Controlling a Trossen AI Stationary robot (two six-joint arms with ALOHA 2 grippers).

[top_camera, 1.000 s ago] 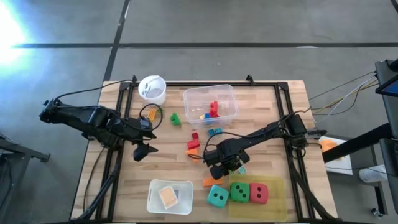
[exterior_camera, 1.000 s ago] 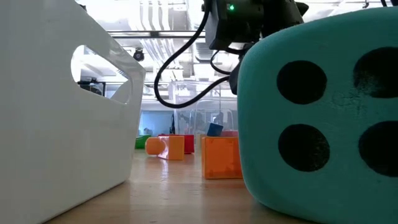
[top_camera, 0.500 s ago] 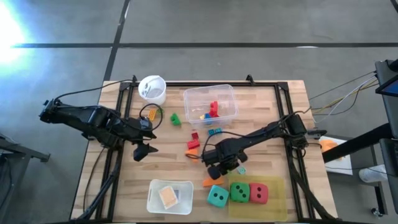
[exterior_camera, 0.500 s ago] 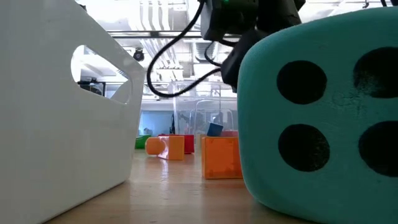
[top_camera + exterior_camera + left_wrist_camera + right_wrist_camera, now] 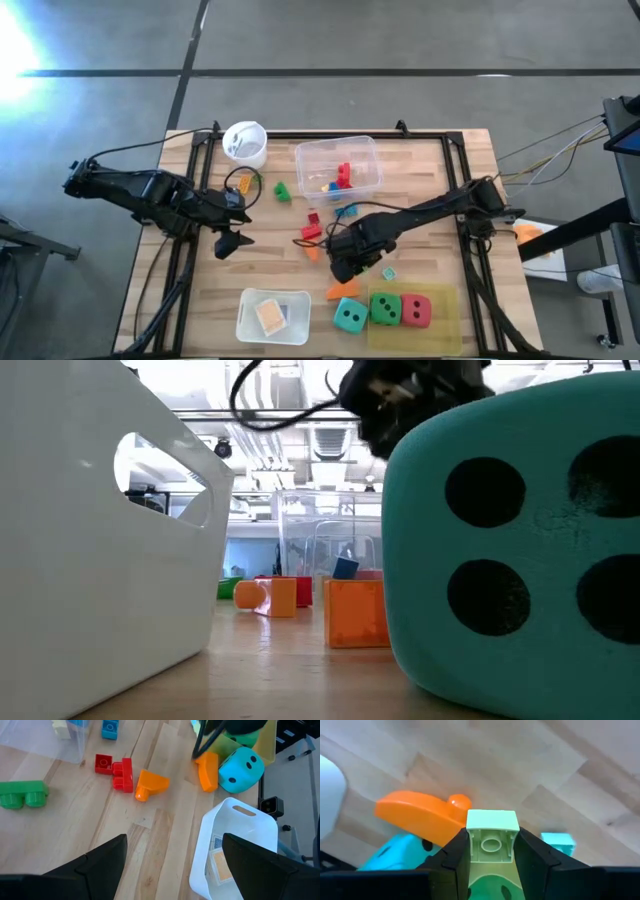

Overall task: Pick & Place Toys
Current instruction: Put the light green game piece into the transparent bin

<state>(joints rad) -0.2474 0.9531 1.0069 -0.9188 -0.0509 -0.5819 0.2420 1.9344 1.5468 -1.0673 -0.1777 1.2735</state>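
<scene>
While the teal die [image 5: 515, 540] is filling the low view's right half and a white bin [image 5: 100, 530] its left, most of the table is staying hidden there. Near the far edge, the clear tub [image 5: 338, 168] is holding red, blue and yellow blocks; the near-edge white bin is holding an orange tile [image 5: 269, 317]. Mid-table, the right gripper [image 5: 345, 266] is pinching a pale green block [image 5: 492, 840]. By the left edge, the left gripper [image 5: 232, 242] is hanging spread.

Teal die [image 5: 520, 550] cut off by low view edge; right arm blurred.
</scene>
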